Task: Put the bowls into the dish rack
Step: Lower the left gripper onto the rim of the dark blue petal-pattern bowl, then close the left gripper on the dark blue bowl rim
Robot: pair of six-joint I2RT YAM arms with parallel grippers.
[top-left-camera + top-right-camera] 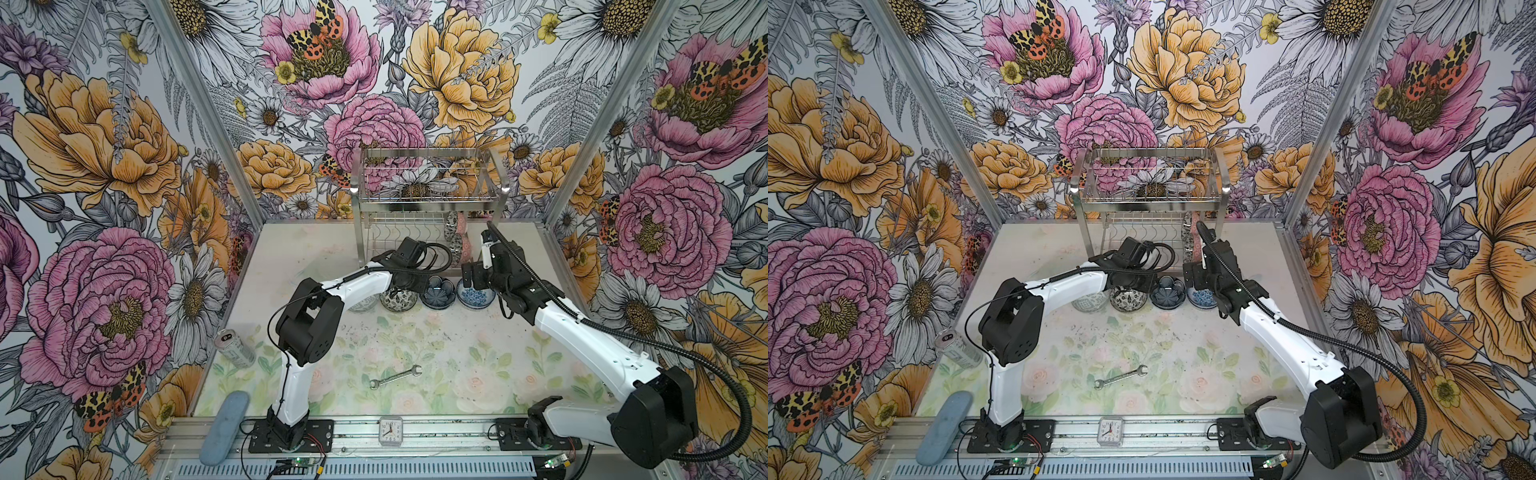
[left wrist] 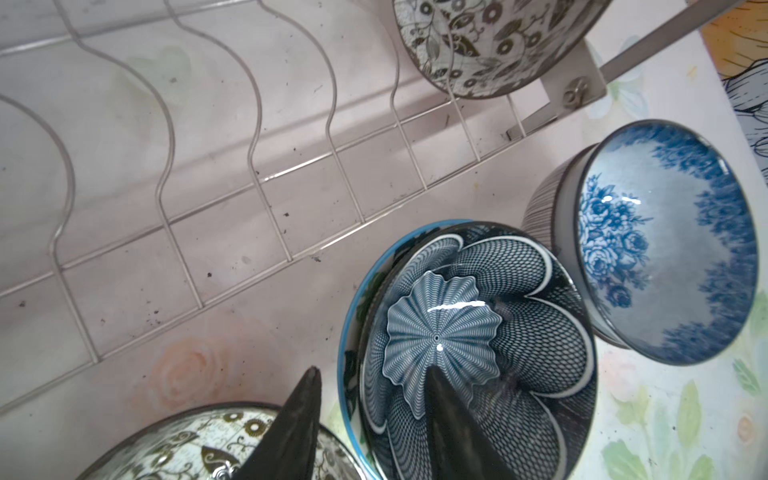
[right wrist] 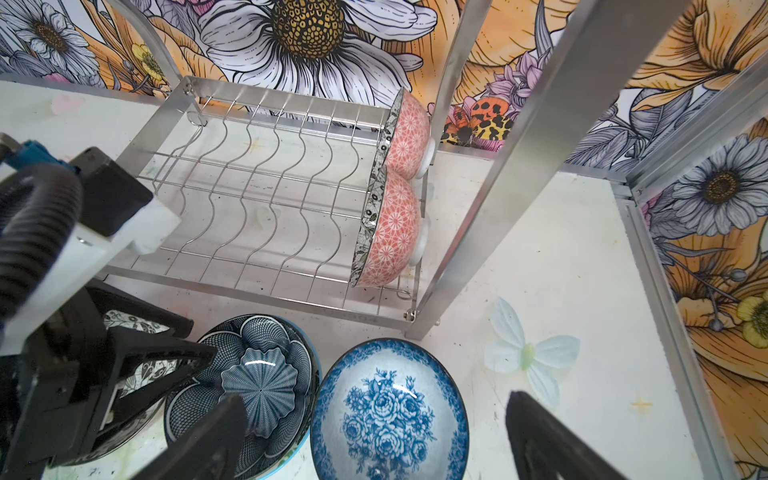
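We are at the pick-up. The left gripper sits astride the rim of the dark blue petal bowl, one finger inside on the glaze and the other outside. Its jaws stand partway in, and we cannot tell whether they pinch the rim yet. (A blue-rimmed bowl seems nested under it, so the grip may take two.)

Just beside the outer finger lies the black-and-white floral bowl. On the inner finger's side the blue-white floral bowl sits just beside the petal bowl, so we have little room sideways. The right gripper hovers over that floral bowl, jaws wide and nothing in them.

The next move, as we judge it, calls for a firm pinch and a straight lift clear of the neighbours. After that comes a tilt onto edge and a short carry forward.

Just ahead of the left gripper runs the front rail of the dish rack. Beyond it the wavy wire slots of the lower shelf are free. Ahead of the right gripper, two pink bowls stand on edge in the end slot beside the rack's leg. Above the shelf the upper tier caps the headroom, so the bowl must go in low.
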